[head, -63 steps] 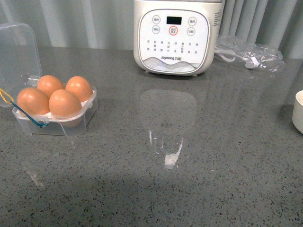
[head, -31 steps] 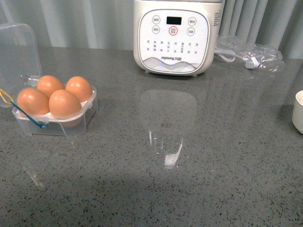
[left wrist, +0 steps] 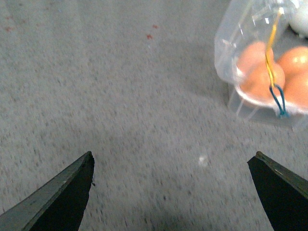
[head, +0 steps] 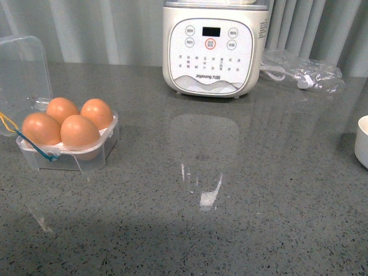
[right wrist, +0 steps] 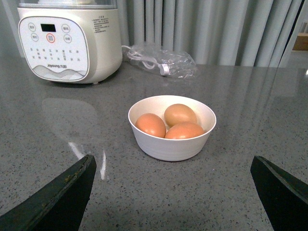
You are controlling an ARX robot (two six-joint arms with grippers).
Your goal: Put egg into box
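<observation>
Framing shifts slightly versus a second ago: cooker (head: 210, 49) sits a bit lower in the front view, box (head: 69, 158) a bit lower, layout unchanged. Box is left of the cooker, nearer the robot, lid (head: 23, 69) open and upright. All four cups are filled, so the egg (head: 79, 131) is in the box, not separable from its neighbours. Left gripper (left wrist: 172, 159) is spread wide and empty above the countertop (head: 230, 218), apart from the box; right gripper (right wrist: 173, 161) is also wide and empty, facing a white bowl (right wrist: 171, 147) of three eggs, right of the cooker. Risks: a finger clipping the lid or the yellow-blue bands (left wrist: 274, 62) could tip the light box; no free cup remains for another egg. Cooker panel reads "Joyoung"; button labels are too small to read.
</observation>
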